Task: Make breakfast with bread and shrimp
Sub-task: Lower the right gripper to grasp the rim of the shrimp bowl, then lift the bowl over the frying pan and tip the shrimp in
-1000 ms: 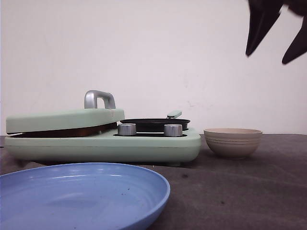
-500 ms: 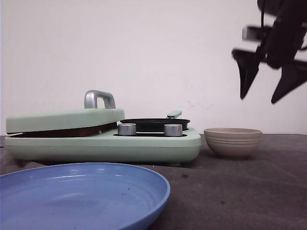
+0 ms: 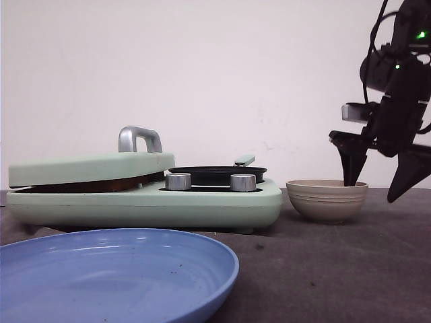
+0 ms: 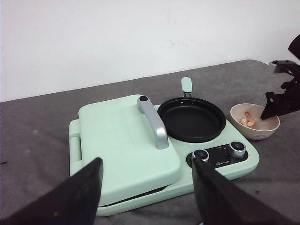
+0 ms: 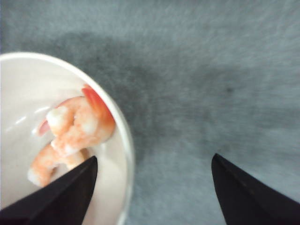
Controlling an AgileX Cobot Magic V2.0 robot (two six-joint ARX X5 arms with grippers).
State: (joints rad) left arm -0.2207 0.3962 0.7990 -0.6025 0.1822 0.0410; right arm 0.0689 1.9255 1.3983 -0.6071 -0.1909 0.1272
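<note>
Pink-orange shrimp (image 5: 77, 124) lie in a beige bowl (image 3: 326, 200) to the right of the mint-green cooker (image 3: 202, 205); the left wrist view shows the shrimp (image 4: 247, 121) in it too. My right gripper (image 3: 371, 192) is open and straddles the bowl's right rim: one finger (image 5: 61, 197) is inside the bowl beside the shrimp, the other (image 5: 248, 197) is over the table. It holds nothing. My left gripper (image 4: 146, 161) is open and held back in front of the cooker with its closed lid (image 4: 122, 140), also holding nothing. The bread is hidden.
A black pan (image 4: 191, 118) sits on the cooker's right half, with two knobs (image 4: 219, 152) in front of it. The lid has a silver handle (image 3: 139, 138). A large blue plate (image 3: 114, 276) lies at the front left. The table (image 3: 337, 269) is dark grey.
My right gripper has come down from the top right corner to the bowl, staying open; one finger now dips inside the rim. Nothing else has moved.
</note>
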